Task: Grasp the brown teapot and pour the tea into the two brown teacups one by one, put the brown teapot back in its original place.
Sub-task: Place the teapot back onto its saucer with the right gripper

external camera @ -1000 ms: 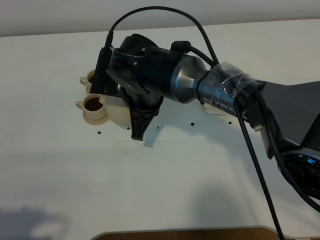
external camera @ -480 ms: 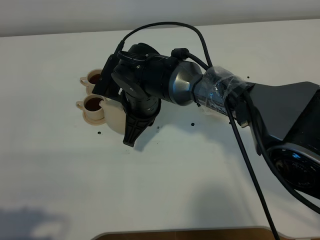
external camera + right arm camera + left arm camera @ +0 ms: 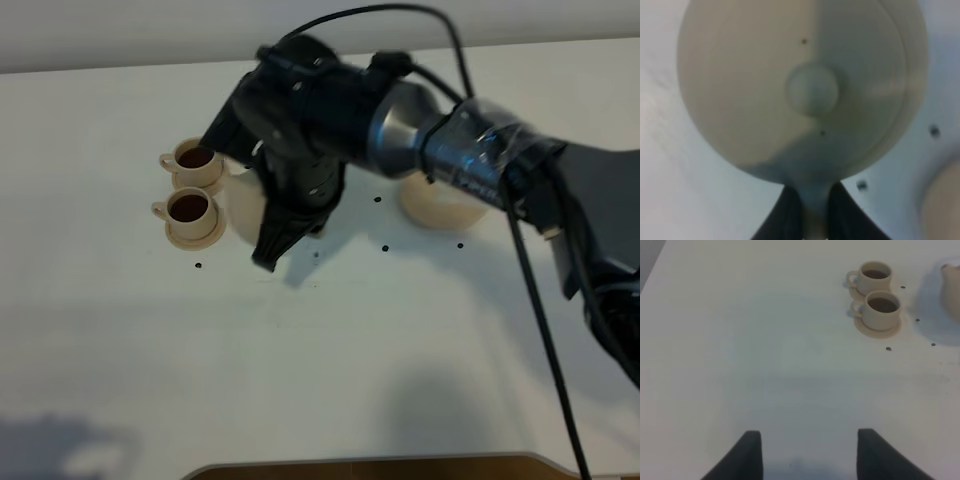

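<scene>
Left tool (image 3: 803,452) is idling near the counter's front edge, released, gripping nothing. Right tool (image 3: 810,210) is clenching the brown teapot (image 3: 245,205) by its handle, and has just levelled it and lifted it off the two brown teacups (image 3: 192,193), both now showing dark tea. Pouring looks finished. Original place (image 3: 440,205) is waiting further back and right.

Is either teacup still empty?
No: in the left wrist view both teacups hold dark tea.
</scene>
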You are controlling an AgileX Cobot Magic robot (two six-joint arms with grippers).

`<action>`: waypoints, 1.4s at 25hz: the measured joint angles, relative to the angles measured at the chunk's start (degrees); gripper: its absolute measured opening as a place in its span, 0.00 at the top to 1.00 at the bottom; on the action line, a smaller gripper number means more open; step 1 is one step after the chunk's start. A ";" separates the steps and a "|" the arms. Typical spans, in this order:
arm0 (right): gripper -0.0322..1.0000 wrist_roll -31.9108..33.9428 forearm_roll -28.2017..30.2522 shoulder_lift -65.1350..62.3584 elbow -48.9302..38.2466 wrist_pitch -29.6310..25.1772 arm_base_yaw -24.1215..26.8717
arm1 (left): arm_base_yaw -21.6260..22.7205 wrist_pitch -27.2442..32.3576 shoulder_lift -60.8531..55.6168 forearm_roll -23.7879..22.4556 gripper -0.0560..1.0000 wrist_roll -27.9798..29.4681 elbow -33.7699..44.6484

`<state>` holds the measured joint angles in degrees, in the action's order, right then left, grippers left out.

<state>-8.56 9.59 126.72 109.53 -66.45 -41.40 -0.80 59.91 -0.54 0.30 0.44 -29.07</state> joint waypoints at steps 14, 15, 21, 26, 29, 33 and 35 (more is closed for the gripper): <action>0.85 4.02 -6.00 -4.02 0.00 -3.30 16.17 | 0.00 0.00 0.00 0.00 0.51 0.00 0.00; 0.85 4.25 -6.07 -4.07 0.00 -3.35 17.00 | 0.00 0.00 0.00 0.00 0.51 0.00 0.00; 0.85 5.39 -6.25 -4.68 -0.99 -3.17 19.99 | 0.00 0.00 0.00 0.00 0.51 0.00 0.00; 0.85 7.41 -6.10 -8.91 -13.04 2.62 20.56 | 0.00 0.00 0.00 0.00 0.51 0.00 0.00; 0.85 9.70 -5.15 -11.23 -19.61 9.90 20.56 | 0.00 0.00 0.00 0.00 0.51 0.00 0.00; 0.85 11.87 -4.39 -11.60 -25.11 15.22 20.76 | 0.00 0.00 0.00 0.00 0.51 0.00 0.00; 0.85 12.37 -4.32 -11.60 -26.79 16.59 21.03 | 0.00 0.00 0.00 0.00 0.51 0.00 0.00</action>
<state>3.82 5.27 115.12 82.75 -49.86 -20.36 -0.80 59.91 -0.54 0.30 0.44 -29.07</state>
